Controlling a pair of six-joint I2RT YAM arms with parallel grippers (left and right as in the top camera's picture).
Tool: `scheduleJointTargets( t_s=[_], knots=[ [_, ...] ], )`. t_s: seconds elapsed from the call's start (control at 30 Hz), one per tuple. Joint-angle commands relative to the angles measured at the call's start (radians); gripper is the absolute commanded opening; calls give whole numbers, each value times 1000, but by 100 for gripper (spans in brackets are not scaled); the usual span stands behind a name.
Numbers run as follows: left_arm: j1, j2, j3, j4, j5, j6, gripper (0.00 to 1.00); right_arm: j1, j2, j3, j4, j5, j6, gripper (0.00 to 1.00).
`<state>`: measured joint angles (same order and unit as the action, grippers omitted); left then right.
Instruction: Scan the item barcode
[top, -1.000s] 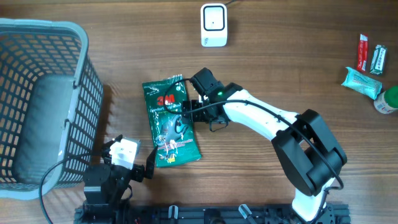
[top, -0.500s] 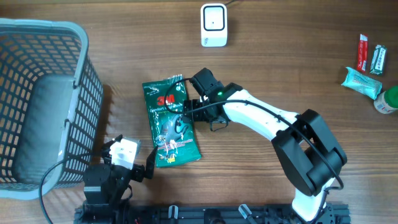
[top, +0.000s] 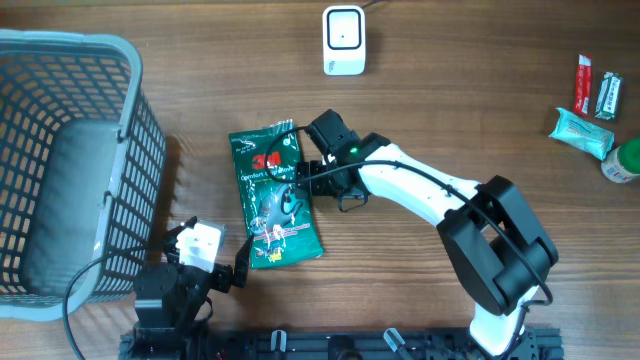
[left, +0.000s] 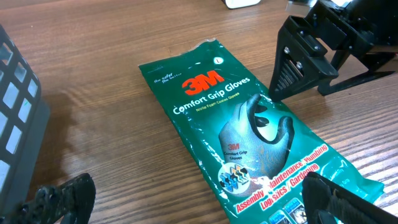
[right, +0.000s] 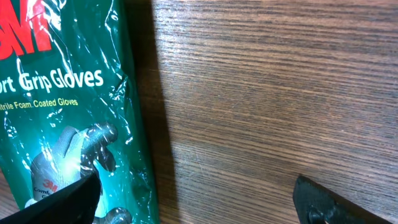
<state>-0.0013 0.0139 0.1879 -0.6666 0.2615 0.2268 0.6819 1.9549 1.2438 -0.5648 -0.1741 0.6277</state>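
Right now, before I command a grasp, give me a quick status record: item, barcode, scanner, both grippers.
item: 3M Comfort Grip Gloves packet, flat on the table, printed front up
barcode: not visible in any view
scanner: white scanner, beyond the packet's top end, apart from it
right gripper: open, one finger over the packet, the other over bare wood
left gripper: open, at the packet's near end, holding nothing

Brown wood-grain table (top: 480, 90)
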Motion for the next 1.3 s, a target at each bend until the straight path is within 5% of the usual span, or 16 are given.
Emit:
scheduleJointTargets(
  t_s=[0.0, 1.27],
  knots=[
    [4, -6, -5, 2, 18, -6, 100, 5, 13, -10, -6, 25, 8, 100],
    [4, -6, -5, 3, 18, -6, 100, 5, 19, -10, 108, 26, 2, 100]
  ],
)
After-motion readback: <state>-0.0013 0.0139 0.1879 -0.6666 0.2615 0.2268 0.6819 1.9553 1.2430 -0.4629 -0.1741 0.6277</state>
